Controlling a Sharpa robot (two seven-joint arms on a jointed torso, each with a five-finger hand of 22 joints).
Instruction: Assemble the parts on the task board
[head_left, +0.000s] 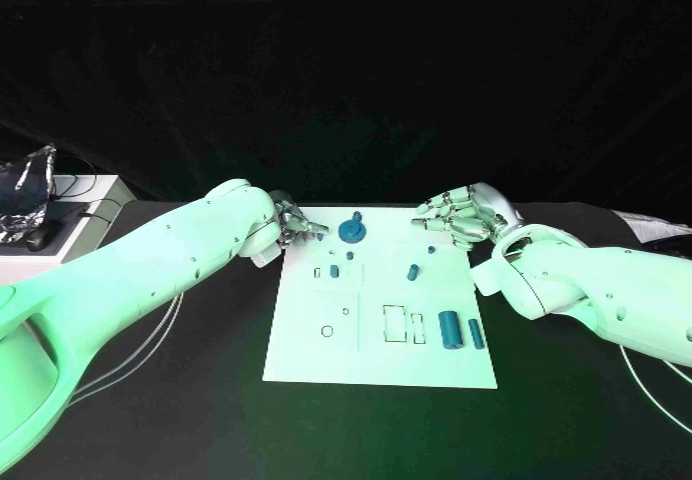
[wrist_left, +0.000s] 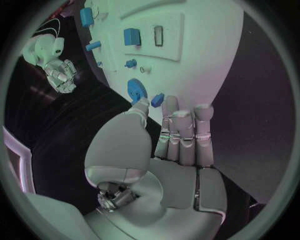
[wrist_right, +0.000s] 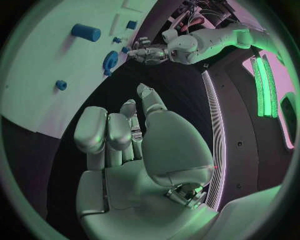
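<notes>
My left robot hand (head_left: 299, 229) sits at the board's (head_left: 379, 368) far edge, fingers apart and empty, just beside the gear (head_left: 355, 234); right robot hand (head_left: 459, 214), also empty, is farther off.

White task board (head_left: 378, 360) lay flat mid-counter. Blue round part (head_left: 355, 234) sat at far edge; small blue pieces (head_left: 413, 270) mid-board; two blue cylinders (head_left: 460, 327) lay near right edge.

Parts (head_left: 450, 325) on task board (head_left: 310, 355); robot hands seemingly flanking far edge
</notes>
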